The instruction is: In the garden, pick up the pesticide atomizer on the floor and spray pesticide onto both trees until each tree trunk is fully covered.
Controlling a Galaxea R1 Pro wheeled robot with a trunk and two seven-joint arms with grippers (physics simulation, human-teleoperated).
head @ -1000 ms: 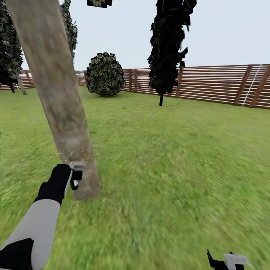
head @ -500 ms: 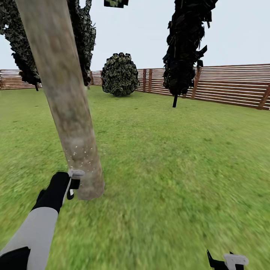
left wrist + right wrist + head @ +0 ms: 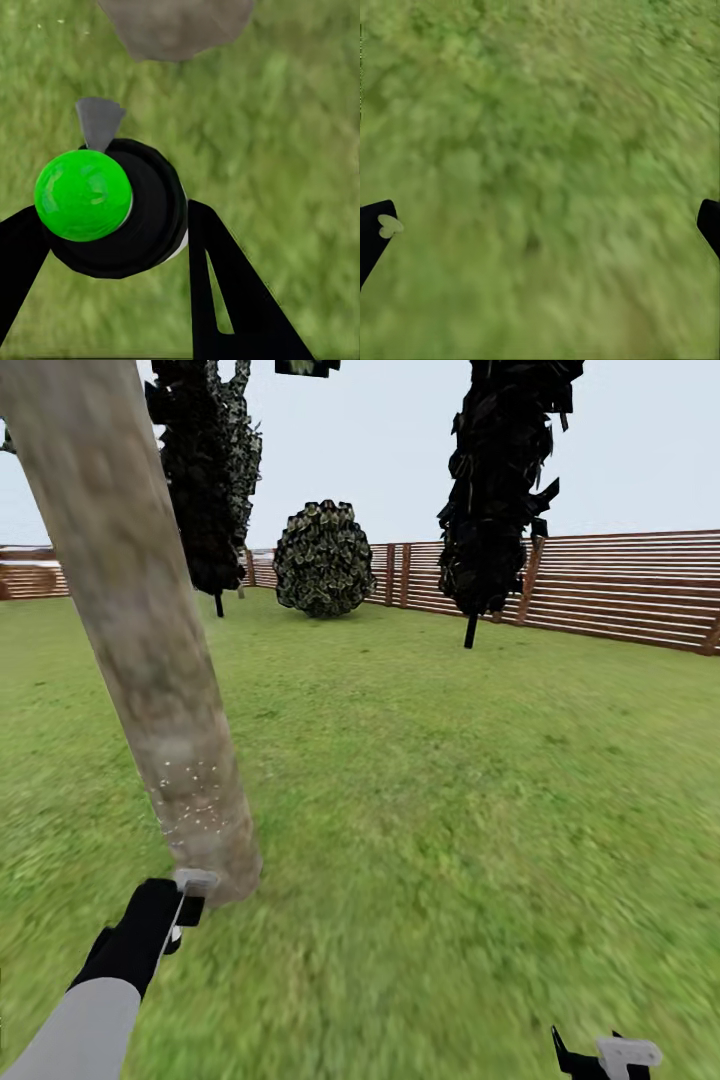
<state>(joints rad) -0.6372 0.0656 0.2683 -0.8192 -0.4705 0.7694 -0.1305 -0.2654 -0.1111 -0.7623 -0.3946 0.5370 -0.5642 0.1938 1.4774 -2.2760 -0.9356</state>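
Note:
A thick grey-beige tree trunk (image 3: 150,660) leans up from the lawn (image 3: 450,810) at the left of the head view. A dusting of white pesticide specks (image 3: 192,800) covers its low part. My left gripper (image 3: 180,905) is just in front of the trunk's base, shut on the pesticide atomizer (image 3: 195,880). In the left wrist view the atomizer (image 3: 112,210) is a black round body with a bright green cap, and its grey nozzle points toward the trunk base (image 3: 176,30); black fingers (image 3: 225,292) flank it. My right gripper (image 3: 605,1055) hangs low over grass, open, holding nothing.
Two narrow dark columnar trees (image 3: 500,490) (image 3: 205,480) and a round bush (image 3: 322,560) stand far back. A brown slat fence (image 3: 620,590) rings the lawn. Open grass stretches to the right of the trunk.
The view has shifted, so the camera moved. More white specks show on the trunk's low part. My left gripper with the atomizer sits lower, nearer the trunk's base.

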